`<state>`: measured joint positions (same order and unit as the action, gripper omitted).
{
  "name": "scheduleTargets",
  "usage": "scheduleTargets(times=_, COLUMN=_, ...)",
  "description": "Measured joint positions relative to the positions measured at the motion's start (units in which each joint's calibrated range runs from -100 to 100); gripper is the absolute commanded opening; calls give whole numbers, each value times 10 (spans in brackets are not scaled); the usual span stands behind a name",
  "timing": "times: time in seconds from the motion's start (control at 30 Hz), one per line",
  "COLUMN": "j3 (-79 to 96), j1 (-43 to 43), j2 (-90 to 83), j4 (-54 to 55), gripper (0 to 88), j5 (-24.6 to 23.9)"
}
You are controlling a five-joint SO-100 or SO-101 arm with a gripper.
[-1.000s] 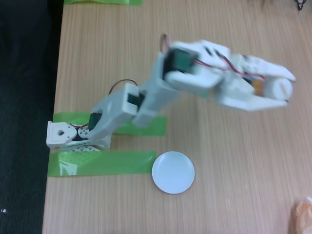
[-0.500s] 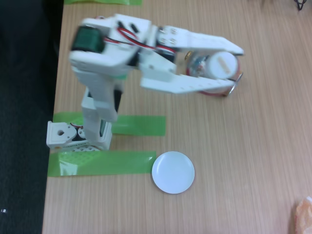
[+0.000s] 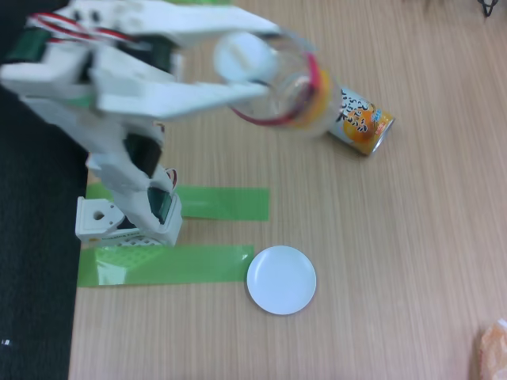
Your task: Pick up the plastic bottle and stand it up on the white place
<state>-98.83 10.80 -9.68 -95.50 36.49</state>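
Note:
In the fixed view my gripper (image 3: 257,59) is raised high toward the camera at the upper left, shut on the plastic bottle (image 3: 289,91). The bottle is clear, with a white cap facing the camera and a yellow and pink-red band around it; it hangs in the air, tilted, above the table. The white place (image 3: 281,279), a small round white plate, lies bare on the wooden table at lower centre, well below the held bottle.
An orange-and-blue can (image 3: 363,123) lies on its side on the table just right of the held bottle. Green tape strips (image 3: 166,264) hold the arm's base (image 3: 111,222) at the left table edge. An orange object (image 3: 493,348) peeks in at the bottom right.
The arm has swung left and lifted toward the camera, carrying the plastic bottle up off the table; the orange-and-blue can it hid now shows lying on the table.

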Motion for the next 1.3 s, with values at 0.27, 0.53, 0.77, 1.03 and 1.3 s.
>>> scheduleTargets(times=0.27, j3=-3, j1=16, j2=-121, j4=0, gripper=74, j5=0)
scheduleTargets(times=0.53, j3=94, j1=18, j2=-147, j4=65, gripper=74, j5=0)
scheduleTargets(times=0.77, j3=299, j1=18, j2=-147, j4=278, gripper=74, j5=0)
scheduleTargets(times=1.03, j3=537, j1=19, j2=-143, j4=552, gripper=74, j5=0)
scheduleTargets(times=1.3, j3=769, j1=20, j2=-194, j4=716, gripper=74, j5=0)
